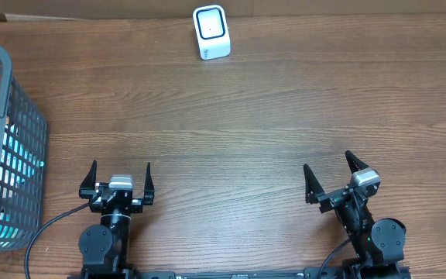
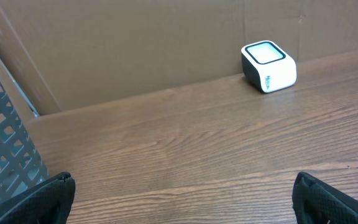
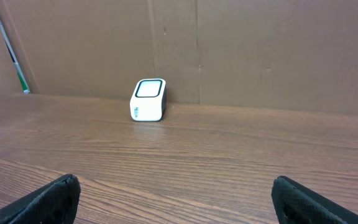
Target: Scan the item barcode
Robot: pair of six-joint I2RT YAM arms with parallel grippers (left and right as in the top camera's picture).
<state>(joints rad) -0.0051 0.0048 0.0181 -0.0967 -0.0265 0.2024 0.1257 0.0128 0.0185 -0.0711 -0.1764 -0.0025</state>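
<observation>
Plainly, left jaws and right jaws gape wide, holding nothing.

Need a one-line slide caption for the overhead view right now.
Left gripper and right gripper open, empty; white scanner at far edge, grey basket on the left.

You've got a brown wood-grain desk, grain running side to side, evenly lit with a soft sheen. Along its far edge stands a plain brown cardboard wall, flat panels meeting at vertical seams. In the right wrist view a thin gap shows between its panels, green near the foot.
</observation>
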